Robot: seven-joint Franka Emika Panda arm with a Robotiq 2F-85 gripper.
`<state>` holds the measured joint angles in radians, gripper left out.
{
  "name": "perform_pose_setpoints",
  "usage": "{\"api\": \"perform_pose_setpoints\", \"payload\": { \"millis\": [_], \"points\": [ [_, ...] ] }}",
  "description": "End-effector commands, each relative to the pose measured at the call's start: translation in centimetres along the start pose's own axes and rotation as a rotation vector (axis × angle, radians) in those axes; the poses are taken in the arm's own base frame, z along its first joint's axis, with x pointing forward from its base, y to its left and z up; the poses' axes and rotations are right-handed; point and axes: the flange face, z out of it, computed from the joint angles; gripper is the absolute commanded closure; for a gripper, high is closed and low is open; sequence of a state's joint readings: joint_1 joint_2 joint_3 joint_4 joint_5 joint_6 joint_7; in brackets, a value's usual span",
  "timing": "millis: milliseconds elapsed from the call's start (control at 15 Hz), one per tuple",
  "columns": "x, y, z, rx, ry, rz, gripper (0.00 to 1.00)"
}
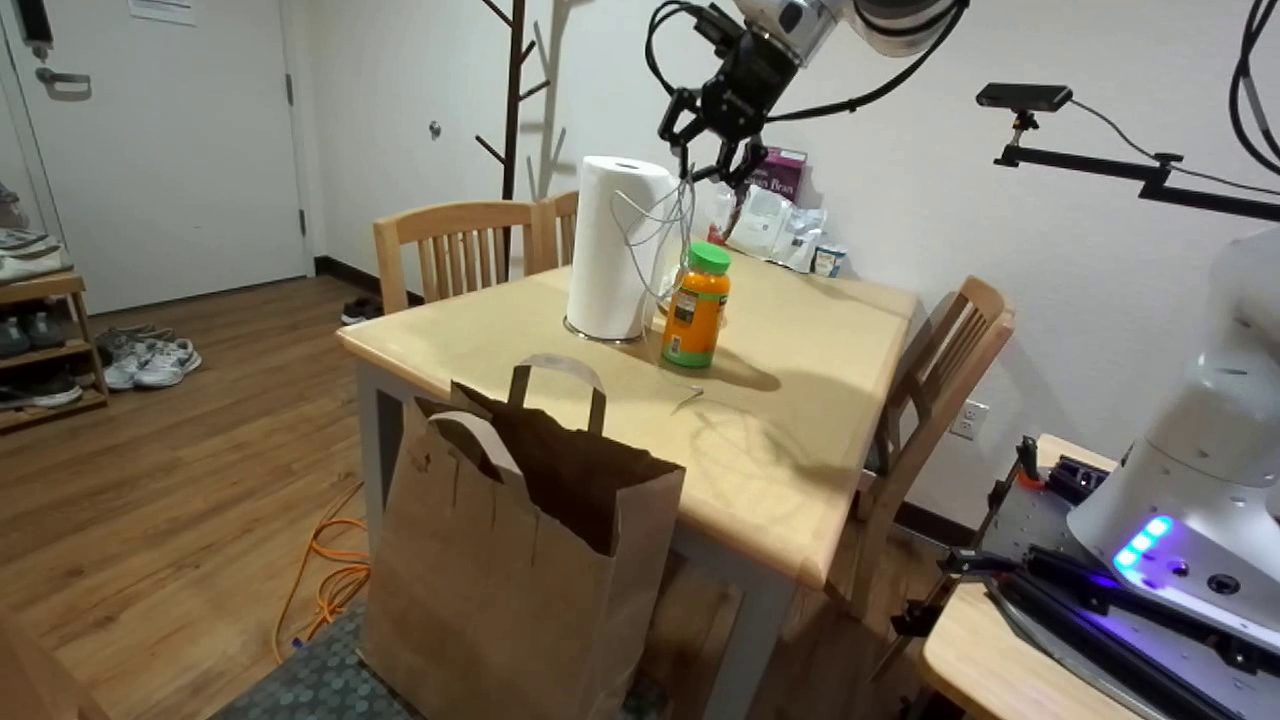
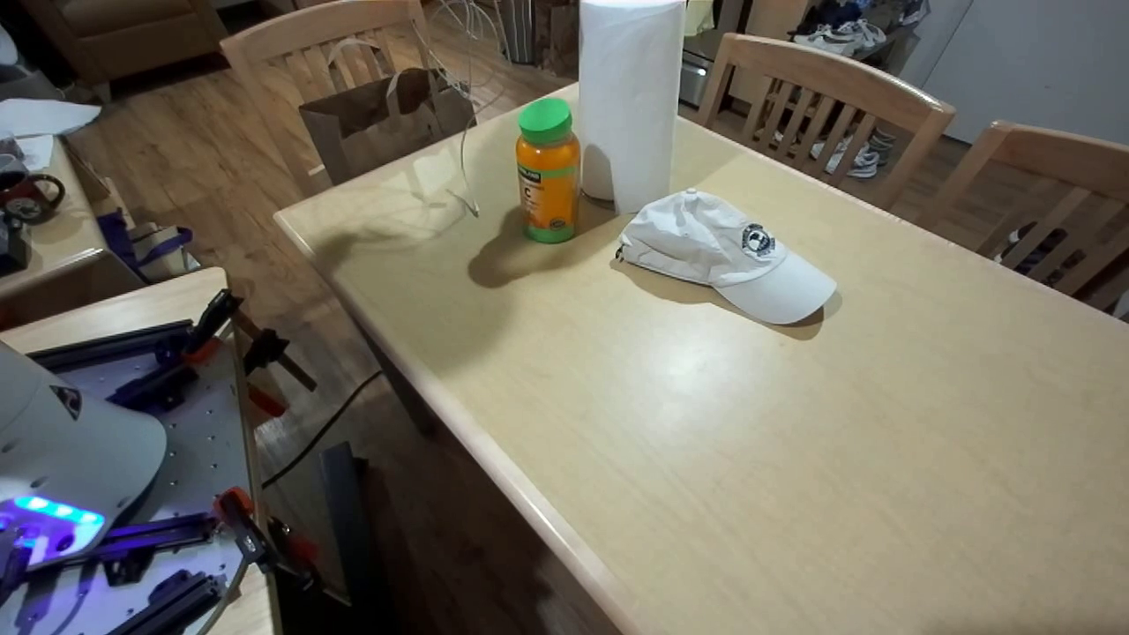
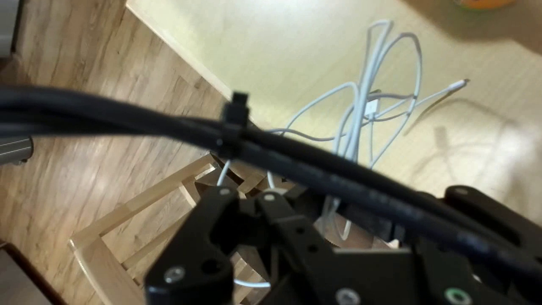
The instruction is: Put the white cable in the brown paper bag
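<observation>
The white cable (image 1: 688, 210) hangs in loose loops from my gripper (image 1: 692, 174), which is high above the table's end. In the wrist view, my gripper (image 3: 334, 203) is partly hidden by a black hose, and the cable (image 3: 360, 99) passes between its fingers. The cable also shows in an exterior view (image 2: 464, 150); one plug end hangs low by the tabletop, and I cannot tell if it touches. The brown paper bag (image 1: 490, 580) stands upright and open on a chair at the table's end. It also shows in an exterior view (image 2: 353, 154) and below the fingers in the wrist view (image 3: 353, 232).
On the table (image 1: 800, 420) stand a white paper roll (image 1: 612, 250) and an orange bottle with a green lid (image 1: 697, 310). A white cap (image 2: 714, 251) lies beside them. Wooden chairs (image 1: 455, 240) surround the table. An orange cord (image 1: 340, 580) lies on the floor.
</observation>
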<state>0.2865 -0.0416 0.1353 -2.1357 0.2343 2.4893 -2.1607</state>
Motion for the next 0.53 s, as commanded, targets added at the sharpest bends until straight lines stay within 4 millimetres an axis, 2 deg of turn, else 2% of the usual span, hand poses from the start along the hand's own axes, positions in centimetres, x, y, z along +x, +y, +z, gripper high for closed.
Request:
{"api": "perform_pose_setpoints", "payload": {
  "millis": [0,200,467],
  "points": [
    [0.0,0.0,0.2,0.004,0.001,0.003,0.92],
    [-0.1,0.2,0.1,0.001,-0.006,-0.009,0.95],
    [1.3,4.6,-1.5,-0.056,-0.057,-0.155,0.95]
  ]
}}
